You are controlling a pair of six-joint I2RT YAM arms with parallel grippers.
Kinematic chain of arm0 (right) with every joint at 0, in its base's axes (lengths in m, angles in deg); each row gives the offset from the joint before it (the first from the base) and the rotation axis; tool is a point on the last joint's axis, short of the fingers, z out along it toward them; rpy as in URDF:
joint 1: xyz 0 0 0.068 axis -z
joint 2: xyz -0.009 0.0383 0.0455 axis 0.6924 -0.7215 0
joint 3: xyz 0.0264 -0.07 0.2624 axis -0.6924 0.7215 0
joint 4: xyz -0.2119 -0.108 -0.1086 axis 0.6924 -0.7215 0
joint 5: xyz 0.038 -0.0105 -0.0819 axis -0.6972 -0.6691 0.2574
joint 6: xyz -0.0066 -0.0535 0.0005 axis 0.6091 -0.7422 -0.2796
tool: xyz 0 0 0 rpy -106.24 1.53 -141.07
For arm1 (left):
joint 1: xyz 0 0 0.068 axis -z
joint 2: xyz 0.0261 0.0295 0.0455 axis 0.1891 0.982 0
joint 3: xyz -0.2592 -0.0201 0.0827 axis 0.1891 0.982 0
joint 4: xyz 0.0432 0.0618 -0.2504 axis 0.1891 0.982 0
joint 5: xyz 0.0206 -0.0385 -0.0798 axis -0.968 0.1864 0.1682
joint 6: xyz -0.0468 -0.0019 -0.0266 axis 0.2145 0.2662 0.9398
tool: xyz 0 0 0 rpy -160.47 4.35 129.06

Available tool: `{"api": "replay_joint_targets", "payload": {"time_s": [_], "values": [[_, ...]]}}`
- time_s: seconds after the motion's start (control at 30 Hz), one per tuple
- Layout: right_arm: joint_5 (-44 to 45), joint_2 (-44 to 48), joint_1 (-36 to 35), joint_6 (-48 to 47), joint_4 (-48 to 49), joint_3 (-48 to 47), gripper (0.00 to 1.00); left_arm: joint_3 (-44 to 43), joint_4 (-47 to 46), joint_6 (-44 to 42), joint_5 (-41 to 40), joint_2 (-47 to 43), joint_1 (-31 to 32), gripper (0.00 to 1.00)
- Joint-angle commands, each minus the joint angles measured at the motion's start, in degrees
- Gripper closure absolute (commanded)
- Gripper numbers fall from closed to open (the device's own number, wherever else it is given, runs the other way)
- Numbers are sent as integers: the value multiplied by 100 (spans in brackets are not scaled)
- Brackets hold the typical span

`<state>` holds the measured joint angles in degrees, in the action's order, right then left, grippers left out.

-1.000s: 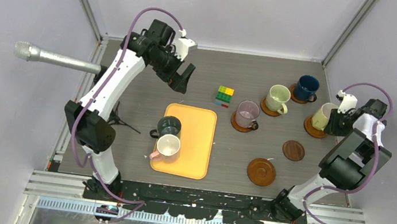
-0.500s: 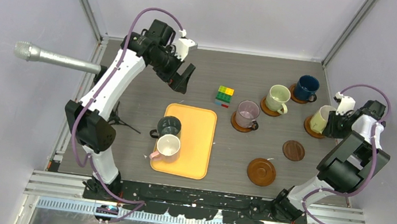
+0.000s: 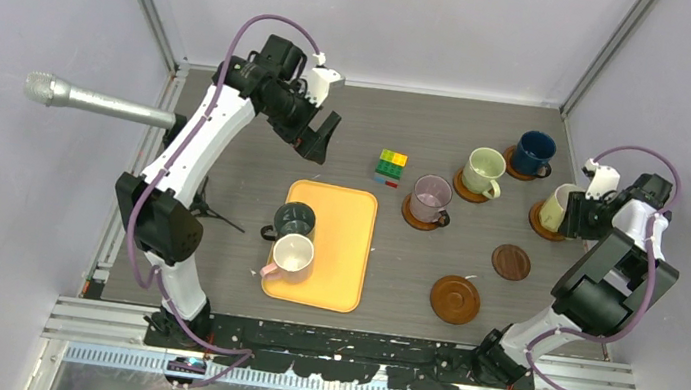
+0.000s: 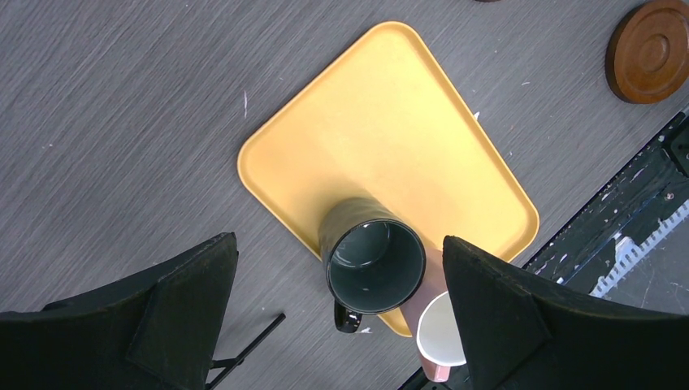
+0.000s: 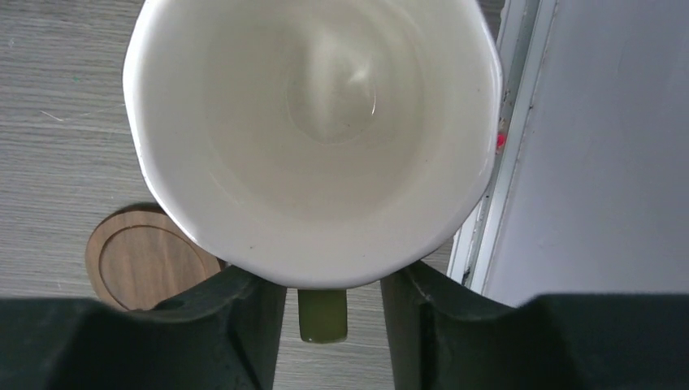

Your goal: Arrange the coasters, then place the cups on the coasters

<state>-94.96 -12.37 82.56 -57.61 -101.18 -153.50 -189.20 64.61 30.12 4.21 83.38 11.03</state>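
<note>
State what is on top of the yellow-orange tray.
Two mugs stand there: a dark green mug and a pink-cream mug. The surface of the tray beneath them is covered.

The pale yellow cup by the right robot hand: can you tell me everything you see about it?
The pale yellow cup is a shiny, ceramic-looking mug, creamy white and empty inside, with a yellow-green handle. It stands upright on a round brown wooden coaster near the table's right edge. The right gripper sits around its handle, one finger on each side with small gaps, so nothing seems to squeeze it.
</note>
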Motion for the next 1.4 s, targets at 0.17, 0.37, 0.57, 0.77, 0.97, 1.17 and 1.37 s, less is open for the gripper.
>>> {"api": "replay_joint_targets", "payload": {"time_s": [0.17,0.37,0.57,0.77,0.97,1.17,1.37], "values": [[-28,486,15,-87,-113,-203,31,-55,-162,14,149,-20,-31,0],[-229,1156,3,74,-872,-384,22,2,-213,-32,192,-95,-31,0],[-370,1798,-304,466,-1497,-817,21,559,-376,-157,264,-415,-31,0],[-146,2104,-1769,1036,-1627,-1133,22,1360,-268,-802,378,-1131,-31,0],[132,2109,-3124,1507,-1563,-1210,21,2544,271,-2157,551,-2384,-12,0],[112,1897,-3633,1851,-1601,-1332,22,3367,759,-2958,14,-2989,539,4],[-225,1916,-4268,2004,-1827,-1247,22,4103,903,-3853,-9,-3641,815,10]]}}
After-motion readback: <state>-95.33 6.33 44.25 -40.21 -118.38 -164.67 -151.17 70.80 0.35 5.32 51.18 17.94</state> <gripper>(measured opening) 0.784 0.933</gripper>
